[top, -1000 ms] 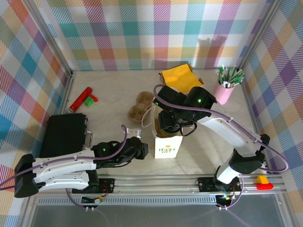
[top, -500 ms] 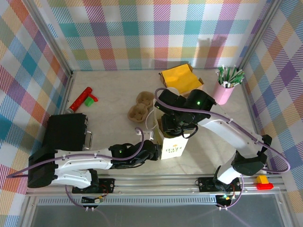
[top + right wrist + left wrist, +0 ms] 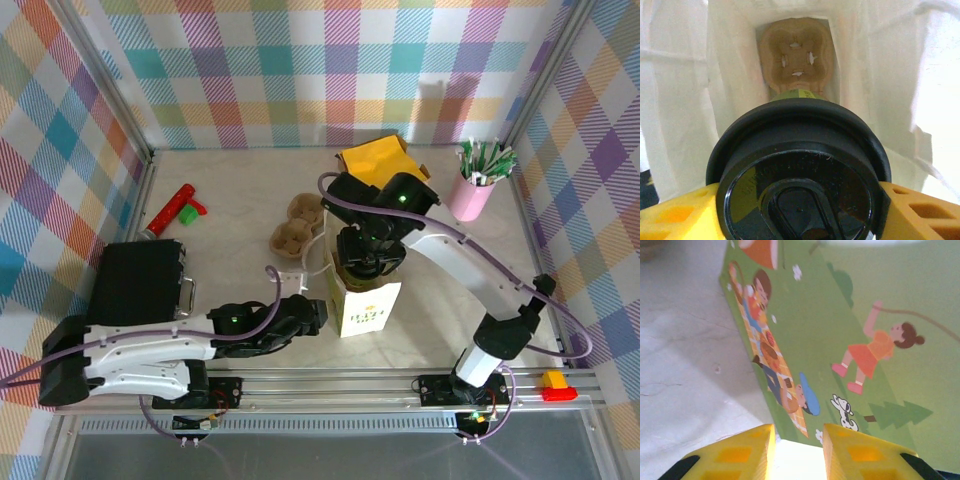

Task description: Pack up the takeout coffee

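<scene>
Coffee cup [image 3: 795,95], lid [image 3: 799,180] on, sits clamped upright in my right tool [image 3: 797,215] inside the mouth of the bag [image 3: 368,310] near the desk's [image 3: 230,200] front edge — carrier [image 3: 796,52] straight below; left tool [image 3: 799,450], slightly apart, beside the bag.

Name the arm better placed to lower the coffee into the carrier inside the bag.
Right. The right gripper holds the lidded takeout coffee inside the bag, straight above the pulp carrier at its bottom. The left gripper sits low outside, at the bag's corner.
</scene>
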Robot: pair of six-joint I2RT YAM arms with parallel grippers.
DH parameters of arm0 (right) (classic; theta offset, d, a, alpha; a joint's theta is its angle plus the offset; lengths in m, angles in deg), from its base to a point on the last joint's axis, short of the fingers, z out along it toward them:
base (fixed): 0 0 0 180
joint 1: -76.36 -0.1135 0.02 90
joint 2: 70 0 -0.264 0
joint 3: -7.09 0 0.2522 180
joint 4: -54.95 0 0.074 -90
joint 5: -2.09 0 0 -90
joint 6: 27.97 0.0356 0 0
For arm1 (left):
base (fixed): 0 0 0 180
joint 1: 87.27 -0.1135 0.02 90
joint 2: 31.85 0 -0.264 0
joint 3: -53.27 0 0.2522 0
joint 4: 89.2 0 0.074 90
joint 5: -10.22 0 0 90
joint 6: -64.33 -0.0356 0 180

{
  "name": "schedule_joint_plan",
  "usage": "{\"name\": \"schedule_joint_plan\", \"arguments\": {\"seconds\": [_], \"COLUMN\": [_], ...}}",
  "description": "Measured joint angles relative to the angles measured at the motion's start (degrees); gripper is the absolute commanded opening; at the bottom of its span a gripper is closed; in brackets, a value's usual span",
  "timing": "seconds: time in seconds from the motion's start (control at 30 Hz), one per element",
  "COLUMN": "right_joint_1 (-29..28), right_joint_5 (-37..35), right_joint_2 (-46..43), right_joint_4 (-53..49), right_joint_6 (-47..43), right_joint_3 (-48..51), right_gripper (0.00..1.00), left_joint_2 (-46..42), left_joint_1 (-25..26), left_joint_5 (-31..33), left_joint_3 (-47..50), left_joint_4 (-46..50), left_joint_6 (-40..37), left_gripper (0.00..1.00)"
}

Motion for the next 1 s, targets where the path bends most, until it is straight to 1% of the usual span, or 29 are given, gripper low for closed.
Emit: {"name": "schedule_joint_plan", "arguments": {"seconds": [0.17,0.37,0.6,1.0], "right_joint_1": [0.20,0.46,2.12,3.45], "right_joint_5": [1.05,1.46,3.19,5.99], "right_joint_2": [2.25,3.10,3.04,2.56], "right_joint_4": [0.00,0.00,-0.02,0.13], "right_joint_6": [-0.28,-0.28,-0.46,-1.73], "right_joint_3": [-0.02,0.63,4.63,9.22], "right_gripper": [0.52,0.52,0.52,0.52], "left_joint_2": [-4.42,-7.63,-7.87,-8.39], "left_joint_1": [0.37,0.37,0.37,0.37], "left_joint_5": [3.89,6.43,7.61,8.09], "left_joint_3": [-2.34,-2.34,-2.34,-2.29], "left_joint_4": [6.49,10.51,12.48,12.59], "left_joint_6": [0.00,-0.17,-0.39,-0.42], "left_gripper": [0.31,0.32,0.32,0.32]}}
